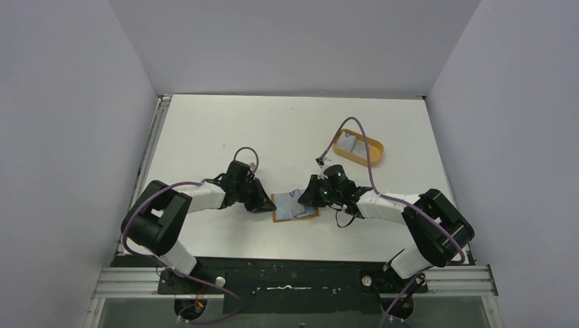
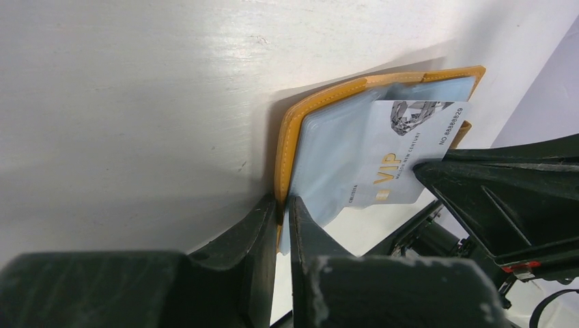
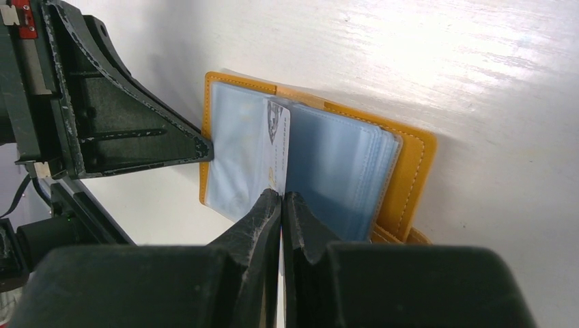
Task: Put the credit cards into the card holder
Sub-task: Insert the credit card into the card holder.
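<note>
Three cards (image 2: 403, 160), one card holder (image 1: 287, 213), one tray (image 1: 348, 158)

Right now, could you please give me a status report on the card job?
Left gripper shut on card holder edge. Right gripper shut on credit card, over the sleeves; seating unclear. Orange tray well aside.

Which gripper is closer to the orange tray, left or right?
Right. The right gripper is at the right of the card holder, the orange tray beyond it to the right. The left gripper is at the holder's left edge, farther away.
</note>
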Tool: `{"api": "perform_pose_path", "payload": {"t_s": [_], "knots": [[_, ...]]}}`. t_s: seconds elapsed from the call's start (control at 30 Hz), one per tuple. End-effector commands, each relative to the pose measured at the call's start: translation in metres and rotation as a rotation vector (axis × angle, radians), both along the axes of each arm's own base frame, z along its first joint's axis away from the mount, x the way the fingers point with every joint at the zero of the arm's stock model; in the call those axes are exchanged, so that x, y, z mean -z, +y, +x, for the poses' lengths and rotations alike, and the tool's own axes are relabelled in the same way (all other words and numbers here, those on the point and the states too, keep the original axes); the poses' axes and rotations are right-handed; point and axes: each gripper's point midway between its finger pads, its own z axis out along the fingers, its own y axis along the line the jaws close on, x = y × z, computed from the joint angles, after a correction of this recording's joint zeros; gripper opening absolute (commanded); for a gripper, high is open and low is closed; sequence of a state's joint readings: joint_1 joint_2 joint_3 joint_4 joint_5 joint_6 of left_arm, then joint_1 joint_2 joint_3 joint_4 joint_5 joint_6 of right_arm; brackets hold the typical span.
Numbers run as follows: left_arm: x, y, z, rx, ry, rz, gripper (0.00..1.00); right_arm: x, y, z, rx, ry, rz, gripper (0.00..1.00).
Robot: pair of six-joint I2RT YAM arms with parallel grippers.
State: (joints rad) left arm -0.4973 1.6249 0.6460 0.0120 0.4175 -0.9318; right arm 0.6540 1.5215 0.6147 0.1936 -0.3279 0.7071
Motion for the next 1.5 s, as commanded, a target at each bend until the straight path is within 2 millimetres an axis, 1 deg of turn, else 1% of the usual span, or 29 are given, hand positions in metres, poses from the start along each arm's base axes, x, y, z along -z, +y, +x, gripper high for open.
{"api": "perform_pose_path", "payload": {"t_s": [0.0, 0.2, 0.43, 0.67, 0.73, 0.9, 1.0, 1.03, 1.1, 1.2, 1.3, 1.37, 1.47], "knots": [[0.042, 0.027, -0.022, -0.009, 0.076, 0.180, 0.00, 0.009, 0.003, -0.002, 0.012, 0.014, 0.013, 0.00], [0.042, 0.024, -0.023, -0.013, 0.080, 0.162, 0.00, 0.017, 0.006, -0.005, 0.042, 0.048, 0.040, 0.00], [0.041, 0.021, -0.026, -0.027, 0.087, 0.136, 0.00, 0.028, 0.004, -0.007, 0.108, 0.069, 0.054, 0.00], [0.040, 0.018, -0.029, -0.028, 0.098, 0.126, 0.00, 0.033, 0.014, -0.013, 0.080, 0.083, 0.048, 0.00], [0.037, 0.014, -0.023, -0.029, 0.073, 0.107, 0.00, 0.032, 0.018, -0.013, 0.070, 0.082, 0.047, 0.00], [0.035, 0.012, -0.022, -0.029, 0.069, 0.098, 0.00, 0.029, 0.022, -0.015, 0.048, 0.075, 0.036, 0.00], [0.032, 0.012, -0.021, -0.029, 0.066, 0.095, 0.00, 0.025, 0.021, -0.015, 0.047, 0.066, 0.030, 0.00], [0.031, 0.012, -0.021, -0.029, 0.064, 0.094, 0.02, 0.024, 0.020, -0.016, 0.046, 0.067, 0.023, 0.01], [0.029, 0.012, -0.021, -0.027, 0.060, 0.090, 0.08, 0.022, 0.019, -0.016, 0.042, 0.068, 0.017, 0.11], [0.024, 0.012, -0.020, -0.024, 0.051, 0.079, 0.18, 0.020, 0.019, -0.016, 0.040, 0.068, 0.014, 0.28], [0.019, 0.011, -0.019, -0.019, 0.040, 0.063, 0.26, 0.018, 0.019, -0.016, 0.042, 0.064, 0.015, 0.40], [0.014, 0.010, -0.018, -0.013, 0.026, 0.054, 0.31, 0.017, 0.019, -0.016, 0.040, 0.064, 0.012, 0.44], [0.007, 0.010, -0.015, -0.016, -0.005, 0.050, 0.39, 0.015, 0.019, -0.015, 0.041, 0.064, 0.012, 0.46]]}}
